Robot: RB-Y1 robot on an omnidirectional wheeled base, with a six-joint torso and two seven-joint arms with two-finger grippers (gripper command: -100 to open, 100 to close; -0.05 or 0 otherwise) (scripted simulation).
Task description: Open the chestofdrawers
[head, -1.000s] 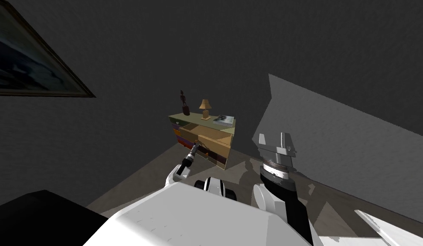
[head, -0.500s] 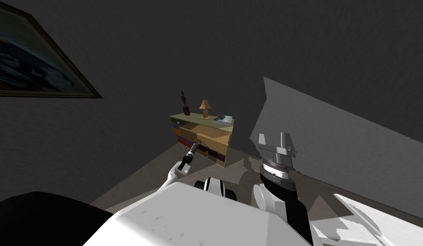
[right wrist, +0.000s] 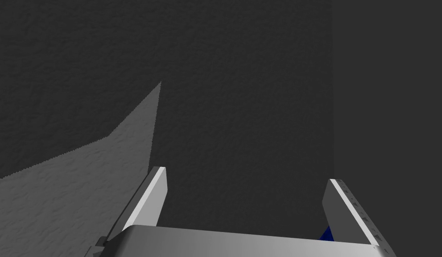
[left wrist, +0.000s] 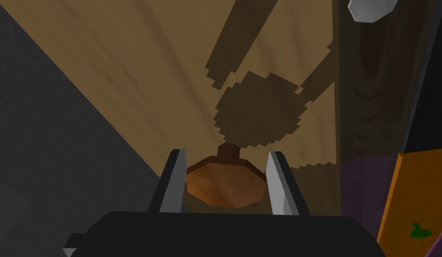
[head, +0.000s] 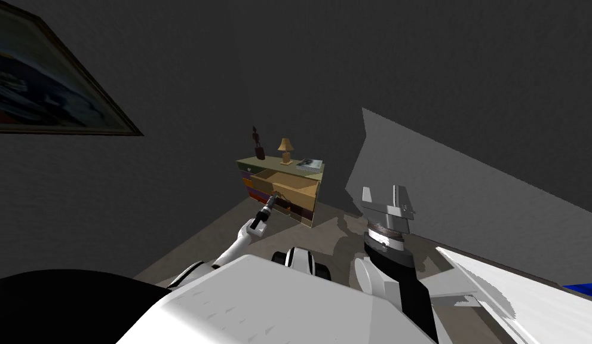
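A low tan chest of drawers (head: 300, 206) with coloured drawer fronts stands against the dark wall. Its top drawer (head: 288, 186) is pulled well out, showing a bare tan inside. My left gripper (head: 275, 197) reaches to that drawer's front. In the left wrist view the left gripper (left wrist: 226, 178) is shut on the drawer's round brown knob (left wrist: 224, 184), its two fingers pressing the knob's sides, with the tan drawer front (left wrist: 139, 76) right behind. My right gripper (head: 387, 196) is held up to the right of the chest, and its fingers (right wrist: 148, 201) stand open with nothing between them.
On the chest's top stand a dark figurine (head: 258, 145), a small tan lamp (head: 284, 149) and a flat book (head: 309, 163). A framed picture (head: 43, 83) hangs on the left wall. A white slab (head: 527, 298) lies at the right, a black area (head: 55, 304) at the lower left.
I have backed away from the chest: it looks smaller and farther. The left gripper kept its hold on the knob and the top drawer has come further out. The right arm has not moved.
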